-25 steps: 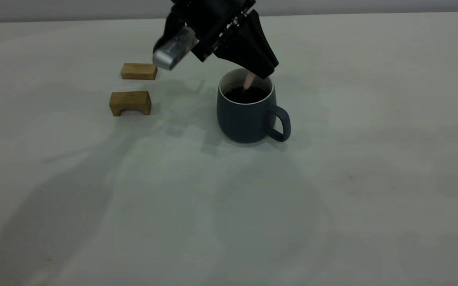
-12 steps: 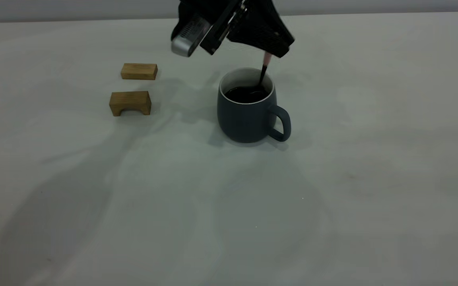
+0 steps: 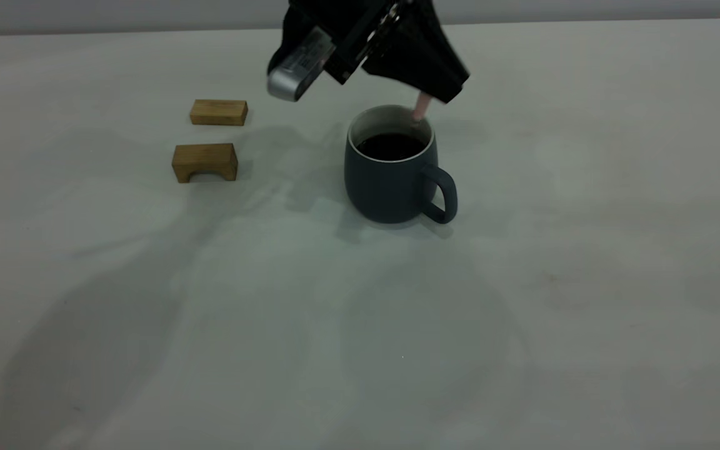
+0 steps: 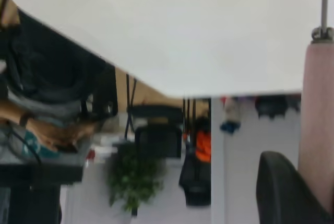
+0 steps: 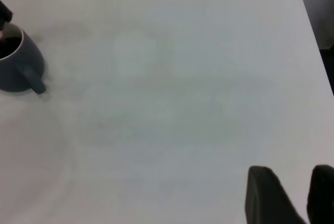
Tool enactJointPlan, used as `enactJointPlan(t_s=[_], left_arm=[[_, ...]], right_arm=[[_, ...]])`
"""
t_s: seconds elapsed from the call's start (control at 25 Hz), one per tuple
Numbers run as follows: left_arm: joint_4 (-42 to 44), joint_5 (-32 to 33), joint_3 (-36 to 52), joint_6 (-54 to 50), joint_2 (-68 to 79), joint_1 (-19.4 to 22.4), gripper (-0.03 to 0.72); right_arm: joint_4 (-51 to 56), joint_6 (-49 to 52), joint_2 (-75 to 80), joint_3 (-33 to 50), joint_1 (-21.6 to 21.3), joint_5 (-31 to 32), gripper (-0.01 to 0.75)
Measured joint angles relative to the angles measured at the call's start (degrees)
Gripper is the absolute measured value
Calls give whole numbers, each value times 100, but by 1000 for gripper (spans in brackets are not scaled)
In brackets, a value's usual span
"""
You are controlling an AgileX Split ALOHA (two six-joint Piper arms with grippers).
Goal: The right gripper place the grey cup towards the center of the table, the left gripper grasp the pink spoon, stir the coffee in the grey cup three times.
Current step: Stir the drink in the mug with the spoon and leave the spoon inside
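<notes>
The grey cup (image 3: 390,181) stands upright mid-table, handle toward the right, with dark coffee (image 3: 391,145) inside. Just above its far right rim hangs my left gripper (image 3: 440,92), shut on the pink spoon (image 3: 422,106). The pink handle slants down to the cup's far rim; the spoon's bowl is hidden. In the left wrist view the pink spoon's handle (image 4: 315,125) lies against a dark finger (image 4: 282,192). My right gripper (image 5: 305,195) is held far off to the right of the cup (image 5: 18,62), open and holding nothing.
Two brown wooden blocks lie left of the cup: a flat one (image 3: 218,112) farther back and an arched one (image 3: 205,161) nearer. The pale table (image 3: 360,325) stretches bare in front and to the right.
The left gripper rose and swung right, carrying the spoon from the cup's middle to its far right rim, then dipped a little. The cup shifted slightly right.
</notes>
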Motion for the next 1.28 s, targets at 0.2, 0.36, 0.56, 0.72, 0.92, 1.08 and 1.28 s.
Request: enactJointPlan(t_s=[0.2, 0.36, 0.56, 0.72, 0.92, 1.08, 1.28], left_arm=[[599, 0, -192, -5, 0, 61, 122], [644, 0, -230, 220, 0, 79, 122], [669, -25, -235, 297, 0, -78, 122], [669, -52, -235, 309, 0, -258, 122], [970, -52, -235, 309, 0, -423, 122], [1296, 2, -235, 311, 0, -483, 143], [1600, 2, -235, 311, 0, -502, 324]], right_arm=[[0, 0, 0, 0, 0, 0, 237], [0, 0, 0, 0, 0, 0, 237], [0, 0, 0, 0, 0, 0, 237], [0, 0, 0, 0, 0, 0, 237], [2, 0, 0, 0, 0, 0, 237], [2, 0, 0, 0, 0, 0, 237], [2, 0, 0, 0, 0, 0, 237]])
